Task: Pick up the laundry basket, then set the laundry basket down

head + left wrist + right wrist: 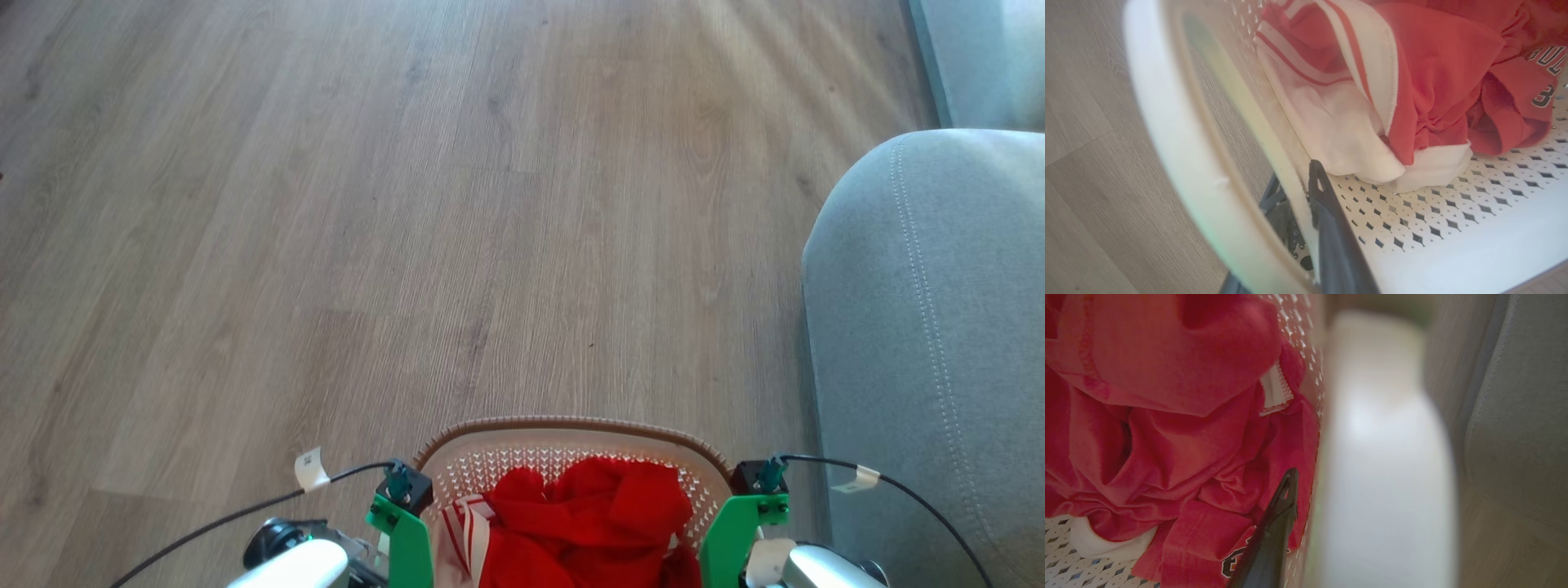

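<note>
Laundry basket at bottom centre of head view, between the two arms, red clothes heaped inside. Cannot tell whether it is off the floor.

Left claw: nearly closed, one finger inside the pierced wall and one outside, pinching the wall just beside the white handle. Right claw: one finger inside, against the wall; the other is hidden, so grip can't be told.

Step in hand, by my reckoning: carrying or lowering. Do it with both arms level and moving together, so the thin wall doesn't twist or slip. Loosen only once the base rests flat.

Surface: wood-look floor, open ahead. Grey sofa close on the right; mind that side.
</note>
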### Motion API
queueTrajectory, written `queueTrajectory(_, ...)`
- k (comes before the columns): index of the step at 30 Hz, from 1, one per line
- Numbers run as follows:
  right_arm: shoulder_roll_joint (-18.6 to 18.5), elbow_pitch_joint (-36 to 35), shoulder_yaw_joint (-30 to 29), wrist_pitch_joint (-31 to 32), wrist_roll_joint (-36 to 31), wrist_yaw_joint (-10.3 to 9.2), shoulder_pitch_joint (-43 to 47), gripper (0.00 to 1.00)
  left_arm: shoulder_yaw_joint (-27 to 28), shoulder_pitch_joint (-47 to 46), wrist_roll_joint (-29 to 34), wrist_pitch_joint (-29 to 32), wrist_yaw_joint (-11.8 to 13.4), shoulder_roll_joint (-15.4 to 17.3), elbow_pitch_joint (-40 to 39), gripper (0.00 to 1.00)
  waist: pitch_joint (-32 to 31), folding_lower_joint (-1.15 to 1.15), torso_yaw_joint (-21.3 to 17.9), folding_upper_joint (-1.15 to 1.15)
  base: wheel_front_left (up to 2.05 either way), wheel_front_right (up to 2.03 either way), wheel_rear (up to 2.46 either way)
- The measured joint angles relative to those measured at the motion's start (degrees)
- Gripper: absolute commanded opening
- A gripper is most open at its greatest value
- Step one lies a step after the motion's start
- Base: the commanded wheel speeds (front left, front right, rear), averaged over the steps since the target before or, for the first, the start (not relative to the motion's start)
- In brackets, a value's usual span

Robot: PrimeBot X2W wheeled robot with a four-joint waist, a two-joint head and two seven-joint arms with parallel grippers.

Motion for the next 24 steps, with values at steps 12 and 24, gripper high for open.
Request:
queueTrajectory(12, 0.0, -0.9, -1.4, 1.0, -1.4, 0.00, 0.2, 0.00, 0.0, 0.0, 0.0, -0.5, 0.0, 0.0, 0.1, 0.00, -0.5, 0.00, 0.0, 0.00, 0.00, 0.00, 0.00)
queueTrajectory(24, 0.0, -2.4, -2.8, 1.6, -2.7, -0.01, 1.4, 0.00, 0.0, 0.1, 0.0, -0.6, 0.0, -0.1, 0.5, 0.00, -1.0, 0.00, 0.1, 0.00, 0.00, 0.00, 0.00)
